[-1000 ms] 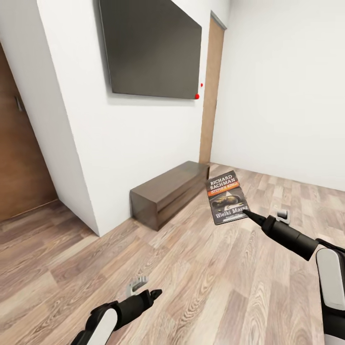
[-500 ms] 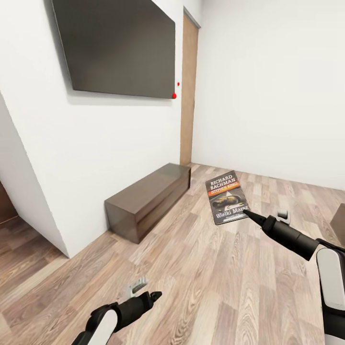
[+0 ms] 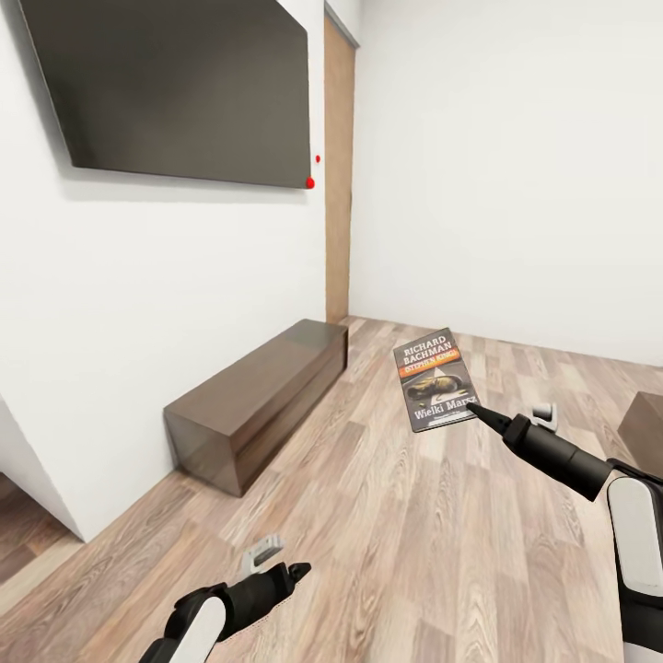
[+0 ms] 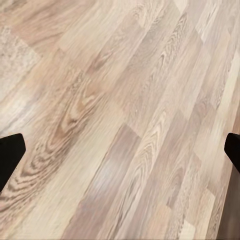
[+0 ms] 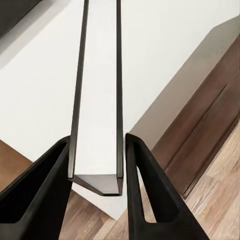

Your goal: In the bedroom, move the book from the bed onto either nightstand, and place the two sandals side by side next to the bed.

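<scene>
My right gripper (image 3: pixel 474 411) is shut on the lower edge of the book (image 3: pixel 435 378), holding it up over the wood-plank floor. Its dark cover with white lettering and an orange band faces the head camera. In the right wrist view the book (image 5: pixel 98 100) runs edge-on between the two black fingers (image 5: pixel 142 190) of the right gripper (image 5: pixel 97 145). My left gripper (image 3: pixel 296 571) hangs low over the floor, open, with bare planks between its fingertips (image 4: pixel 10 156). The bed, the nightstand and the sandals are out of view.
A large dark TV (image 3: pixel 175 87) hangs on the white wall at the left. Below it stands a low dark-brown bench (image 3: pixel 258 401). A brown wood panel (image 3: pixel 338 175) fills the far corner. A dark-brown furniture corner (image 3: pixel 646 419) shows at the right edge.
The head view has swung to the right, so the TV, bench and wall corner have slid left and the brown door at the left is gone. Both arms hold the same pose.
</scene>
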### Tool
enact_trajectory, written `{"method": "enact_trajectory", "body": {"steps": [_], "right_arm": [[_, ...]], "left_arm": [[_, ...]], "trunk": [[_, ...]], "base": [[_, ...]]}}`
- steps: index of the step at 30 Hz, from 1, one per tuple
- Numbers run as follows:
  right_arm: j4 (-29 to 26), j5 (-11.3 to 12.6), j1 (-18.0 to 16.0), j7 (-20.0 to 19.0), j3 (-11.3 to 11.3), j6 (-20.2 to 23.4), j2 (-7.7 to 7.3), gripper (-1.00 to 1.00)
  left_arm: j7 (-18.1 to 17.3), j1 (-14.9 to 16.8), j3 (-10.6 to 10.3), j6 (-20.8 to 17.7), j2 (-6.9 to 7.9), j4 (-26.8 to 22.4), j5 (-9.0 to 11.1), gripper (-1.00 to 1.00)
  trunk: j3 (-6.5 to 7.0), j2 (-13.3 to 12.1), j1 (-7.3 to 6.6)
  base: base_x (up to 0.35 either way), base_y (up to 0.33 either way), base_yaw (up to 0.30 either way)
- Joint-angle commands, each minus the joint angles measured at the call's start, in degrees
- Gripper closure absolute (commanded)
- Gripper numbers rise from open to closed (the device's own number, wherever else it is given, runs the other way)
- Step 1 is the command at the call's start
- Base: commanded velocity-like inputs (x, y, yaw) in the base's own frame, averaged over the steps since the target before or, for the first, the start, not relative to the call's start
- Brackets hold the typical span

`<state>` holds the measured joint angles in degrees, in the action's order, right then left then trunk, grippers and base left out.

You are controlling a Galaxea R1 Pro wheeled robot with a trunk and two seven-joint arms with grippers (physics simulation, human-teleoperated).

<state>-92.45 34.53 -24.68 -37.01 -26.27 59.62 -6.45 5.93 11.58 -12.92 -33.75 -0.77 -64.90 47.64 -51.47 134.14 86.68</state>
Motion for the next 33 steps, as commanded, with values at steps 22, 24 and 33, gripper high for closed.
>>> {"method": "enact_trajectory", "body": {"steps": [22, 24, 33], "right_arm": [[0.11, -1.39, -0.04, 1.25, 0.01, 0.38, -0.08, 1.00], [0.11, -3.48, -0.18, 4.17, 0.05, 0.38, 0.10, 1.00], [-0.08, -5.59, 0.06, 7.34, -0.17, 0.38, -0.04, 1.00]], "left_arm": [[0.61, 0.02, -0.09, -0.17, -0.02, 0.28, 0.61, -1.00], [0.63, 0.02, -0.09, -0.17, -0.02, 0.33, 0.61, -1.00], [0.64, 0.02, -0.09, -0.17, -0.02, 0.39, 0.61, -1.00]], "trunk": [[-0.06, 0.02, 0.02], [-0.06, 0.02, 0.02], [-0.06, 0.02, 0.02]], "base": [[0.327, 0.000, -0.005], [0.327, 0.000, 0.000], [0.327, 0.000, -0.113]]}}
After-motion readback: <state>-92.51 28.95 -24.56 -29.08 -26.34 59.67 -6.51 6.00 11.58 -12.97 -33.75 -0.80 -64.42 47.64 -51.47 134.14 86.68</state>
